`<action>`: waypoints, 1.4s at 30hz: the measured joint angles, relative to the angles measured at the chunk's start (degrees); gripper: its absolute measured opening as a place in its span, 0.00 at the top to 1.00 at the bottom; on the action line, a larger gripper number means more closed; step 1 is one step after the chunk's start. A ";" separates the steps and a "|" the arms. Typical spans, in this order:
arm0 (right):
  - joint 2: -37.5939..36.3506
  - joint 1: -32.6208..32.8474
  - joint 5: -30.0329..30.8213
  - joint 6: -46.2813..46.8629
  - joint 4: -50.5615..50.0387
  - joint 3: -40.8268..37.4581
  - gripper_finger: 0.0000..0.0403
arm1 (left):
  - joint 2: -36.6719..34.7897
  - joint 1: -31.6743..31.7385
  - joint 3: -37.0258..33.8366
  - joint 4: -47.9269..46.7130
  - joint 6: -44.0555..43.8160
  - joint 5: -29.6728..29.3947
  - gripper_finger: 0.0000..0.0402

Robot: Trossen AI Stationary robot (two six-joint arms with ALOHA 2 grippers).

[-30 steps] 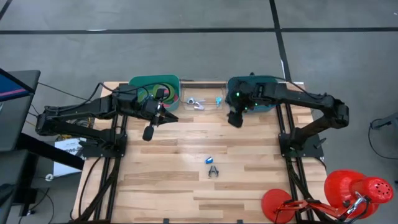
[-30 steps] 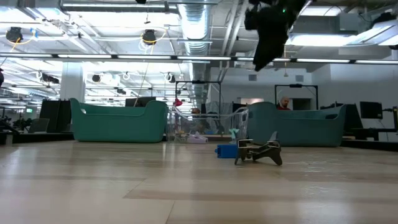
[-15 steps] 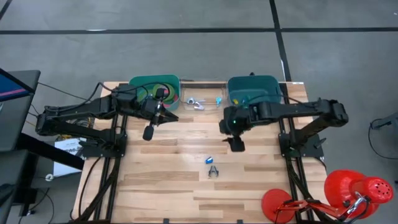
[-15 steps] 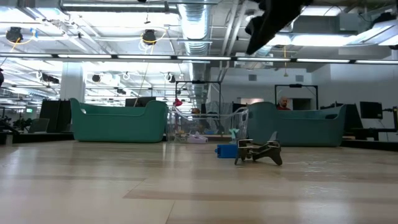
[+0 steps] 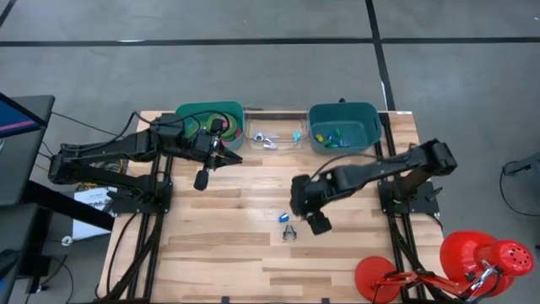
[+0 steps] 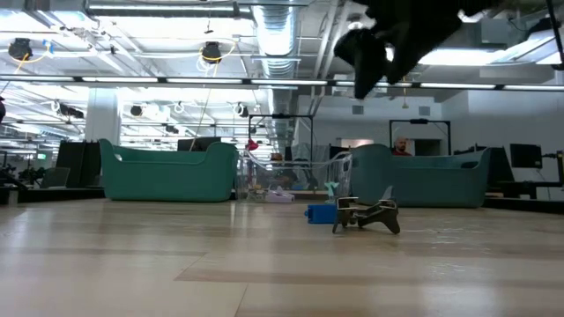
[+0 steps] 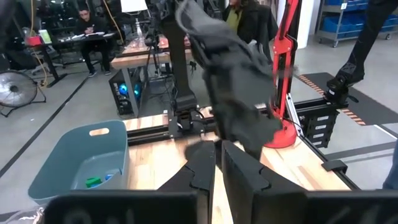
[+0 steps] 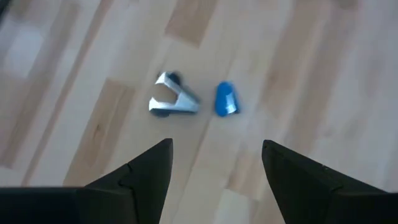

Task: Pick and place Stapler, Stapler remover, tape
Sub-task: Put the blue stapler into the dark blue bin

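A small blue stapler (image 5: 283, 217) and a dark metal staple remover (image 5: 289, 232) lie side by side on the wooden table's middle. They also show in the right wrist view, the stapler (image 8: 225, 99) beside the remover (image 8: 174, 102). My right gripper (image 5: 312, 213) hovers open just right of them, above the table, fingers apart (image 8: 214, 146). The tape rolls (image 5: 202, 127), green with a pinkish-red bit, lie in the left green bin (image 5: 187, 111), partly hidden by my left arm. My left gripper (image 5: 226, 157) waits shut beside that bin.
A right green bin (image 5: 369, 118) at the far edge holds small coloured pieces. A clear tray (image 5: 274, 138) with small pieces sits between the two bins. A red lamp (image 5: 472, 257) stands at the table's near right corner. Bare wood surrounds the stapler and remover.
My right gripper has swung from above the right bin toward the table's near edge and leftward, ending beside the stapler and staple remover. The stapler and remover have stayed where they were.
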 joint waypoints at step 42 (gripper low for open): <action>10.86 1.74 0.20 -2.40 2.85 7.06 0.41 | 0.00 0.00 -0.12 1.32 0.00 -0.01 0.95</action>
